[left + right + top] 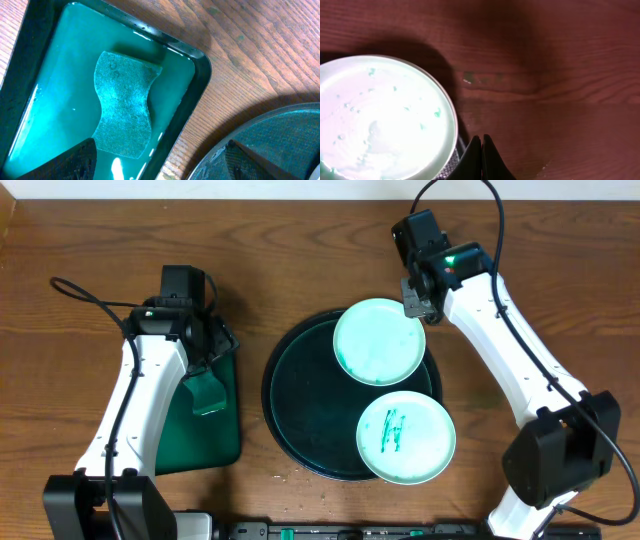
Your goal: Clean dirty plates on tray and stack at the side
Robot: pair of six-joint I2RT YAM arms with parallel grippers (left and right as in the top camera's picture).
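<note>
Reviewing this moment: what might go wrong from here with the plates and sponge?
1. The scribbled plate overhangs the round tray at its rim; a sideways push while wiping may tip it off.
2. The right gripper is shut beside the smeared plate at its edge, not on it; it could shove that plate.
3. The sponge lies in what looks like liquid under the open left gripper; lifted, it may drip on the table.

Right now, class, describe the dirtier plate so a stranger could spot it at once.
Start at the large round dark tray mid-table. Two pale plates rest on its right side; pick the lower plate in the overhead view. Unlike the faintly smeared plate above it, it bears a bold green scribble.
</note>
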